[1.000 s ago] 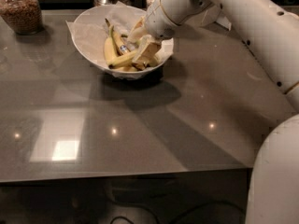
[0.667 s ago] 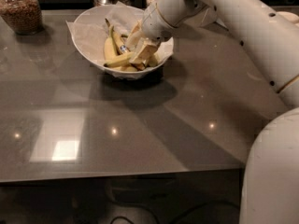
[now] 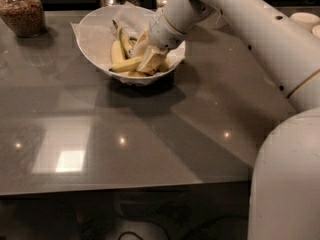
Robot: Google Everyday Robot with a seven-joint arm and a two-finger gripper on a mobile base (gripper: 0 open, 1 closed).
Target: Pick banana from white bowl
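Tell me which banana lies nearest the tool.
The banana lying crosswise at the bowl's near side, running up to the tool in the bowl; some others sit farther back.

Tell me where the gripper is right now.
In the camera view, the gripper is down inside the white bowl at the far side of the table, on the right side of the bananas.

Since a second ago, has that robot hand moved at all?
Yes, slightly. Judged against the white bowl, the gripper has slid a little left and lower, staying inside it.
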